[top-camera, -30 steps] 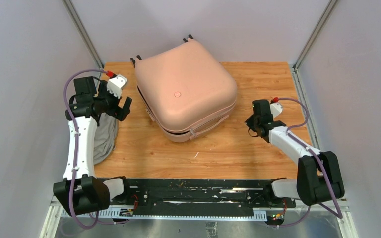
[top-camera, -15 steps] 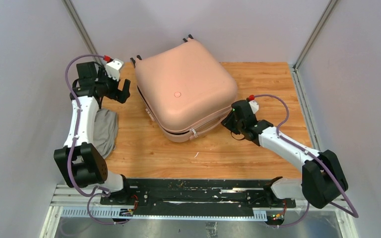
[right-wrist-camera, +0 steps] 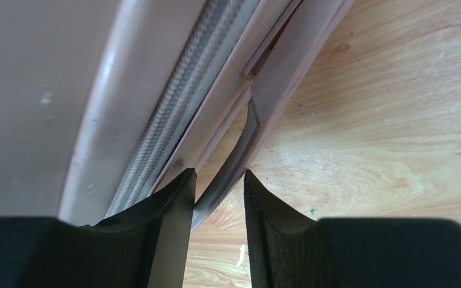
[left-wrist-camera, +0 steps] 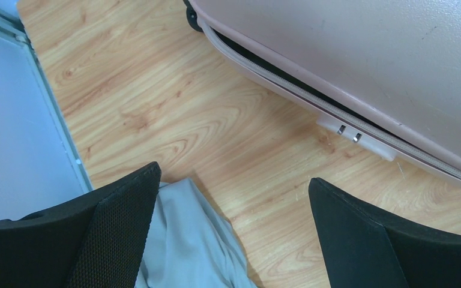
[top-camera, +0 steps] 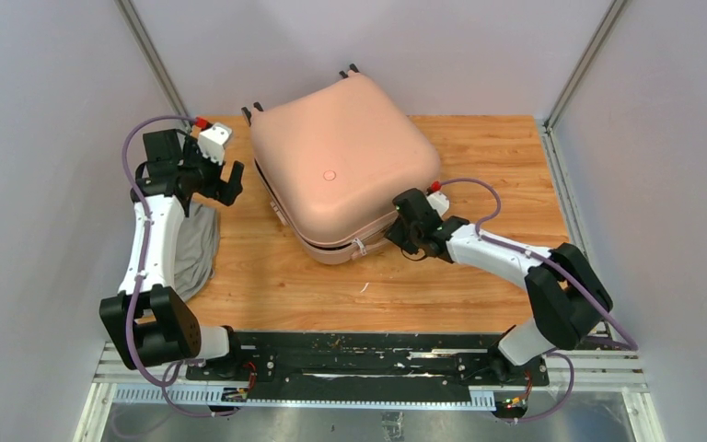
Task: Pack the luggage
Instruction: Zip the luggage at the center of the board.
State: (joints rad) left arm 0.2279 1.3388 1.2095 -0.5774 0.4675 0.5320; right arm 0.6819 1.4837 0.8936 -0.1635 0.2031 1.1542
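The luggage (top-camera: 345, 157) is a large pale pink hard-shell suitcase lying flat at the back middle of the wooden table, its lid down with a dark gap along the seam (left-wrist-camera: 264, 60). My right gripper (top-camera: 394, 232) is at its front right edge. In the right wrist view the jaws (right-wrist-camera: 219, 174) stand open a little, astride the suitcase's thin side handle (right-wrist-camera: 240, 153), without pinching it. My left gripper (top-camera: 224, 180) hangs wide open and empty left of the suitcase, over the top edge of a grey cloth (left-wrist-camera: 180, 240).
The grey cloth bundle (top-camera: 198, 244) lies by the table's left edge, under the left arm. A metal frame post and wall (left-wrist-camera: 30, 120) stand close on the left. A small white scrap (top-camera: 365, 287) lies on the wood in front of the suitcase.
My right arm swung left from the open table to the suitcase's front right edge, and its jaws went from shut to slightly open around the handle. The left arm shifted back a little.
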